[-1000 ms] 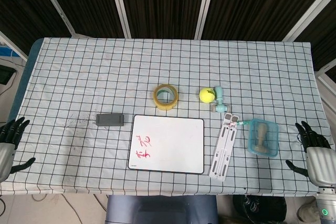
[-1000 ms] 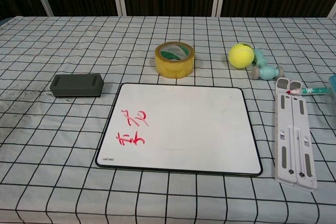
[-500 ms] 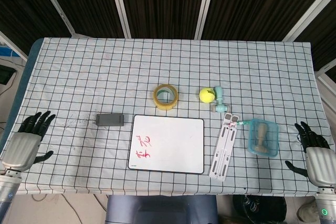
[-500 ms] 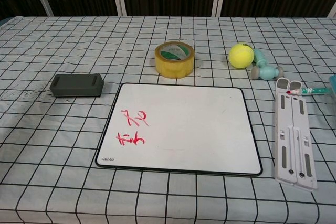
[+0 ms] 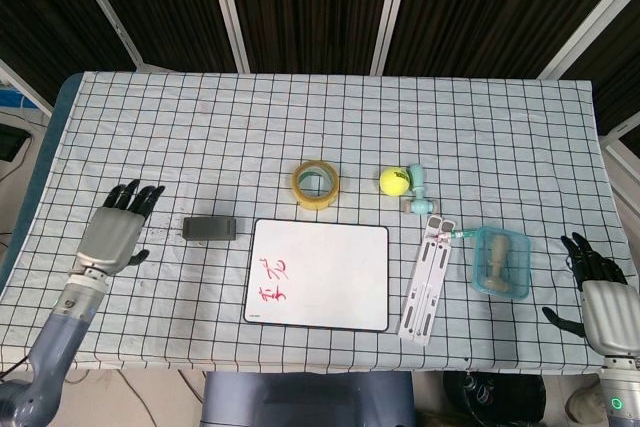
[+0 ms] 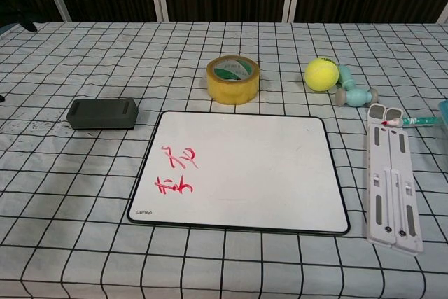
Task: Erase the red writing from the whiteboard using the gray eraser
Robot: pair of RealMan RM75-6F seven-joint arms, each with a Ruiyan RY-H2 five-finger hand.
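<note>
Left hand: from the head view I see my left hand (image 5: 117,232) over the tablecloth with its fingers spread and nothing in it; the chest view catches only dark fingertips at its far left edge.
Right hand: my right hand (image 5: 600,297) sits at the near right corner in the head view, fingers apart and empty; the chest view does not reach it.
Gray eraser: the gray eraser (image 5: 211,228) lies flat just to the right of my left hand, near it but not touching. In the chest view the gray eraser (image 6: 102,113) shows its raised ends and sits just left of the board's far corner.
Whiteboard: the whiteboard (image 5: 320,274) lies further right of my left hand, beyond the eraser, flat on the checked tablecloth (image 5: 200,137).
Red writing: the red writing (image 6: 176,169) fills the board's near left part; the chest view shows the strokes far more clearly than the head view.
Tape roll: a yellow tape roll (image 6: 232,79) stands beyond the board.
Ball: a yellow ball (image 6: 320,74) touches a teal dumbbell-shaped toy (image 6: 353,91).
White stand: a folded white stand (image 5: 426,276) lies right of the board, between it and my right hand.
Blue container: only the head view shows the whole blue container (image 5: 500,261), with a wooden stamp inside it, just ahead and left of my right hand.
</note>
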